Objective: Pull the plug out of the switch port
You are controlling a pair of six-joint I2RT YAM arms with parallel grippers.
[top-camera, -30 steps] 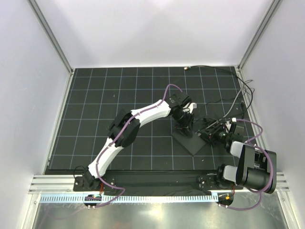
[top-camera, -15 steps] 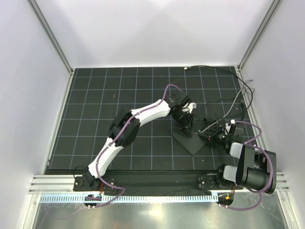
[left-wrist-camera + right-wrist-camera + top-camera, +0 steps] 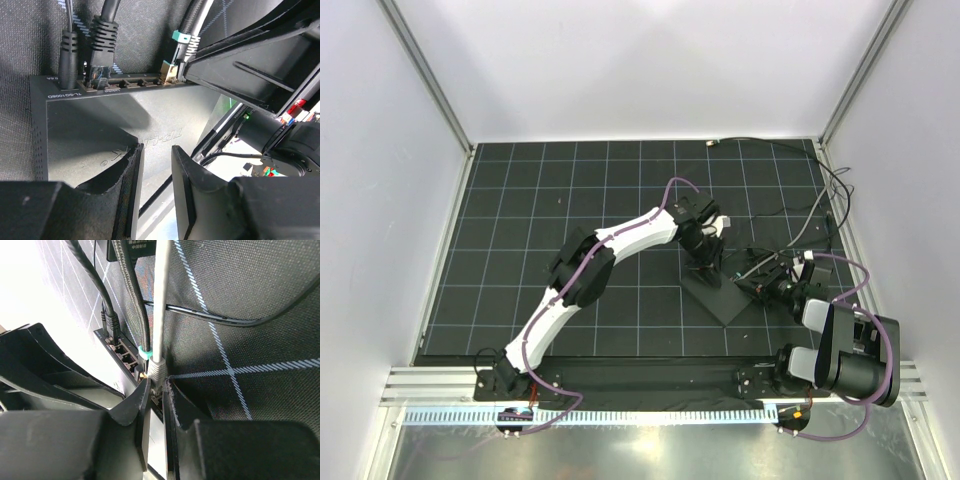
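The flat black switch [image 3: 725,300] lies on the mat; its top [image 3: 100,125] and port row [image 3: 122,352] show in both wrist views. A black plug [image 3: 101,55] on a black cable sits in a port near one end; it also shows in the right wrist view [image 3: 111,322]. My right gripper [image 3: 757,283] is shut [image 3: 157,390] on a light-grey-booted plug [image 3: 158,371] at the far end port. My left gripper [image 3: 708,268] stands on the switch top, jaws [image 3: 157,195] slightly apart and empty.
A black round power connector [image 3: 68,57] sits beside the black plug. A dark braided cable with a green tie [image 3: 143,354] runs beside the grey one. Cables trail to the back right [image 3: 800,215]. A loose cable end [image 3: 715,144] lies at the far edge.
My right gripper has shifted slightly left toward the switch's port side. The left arm and the switch have barely moved.
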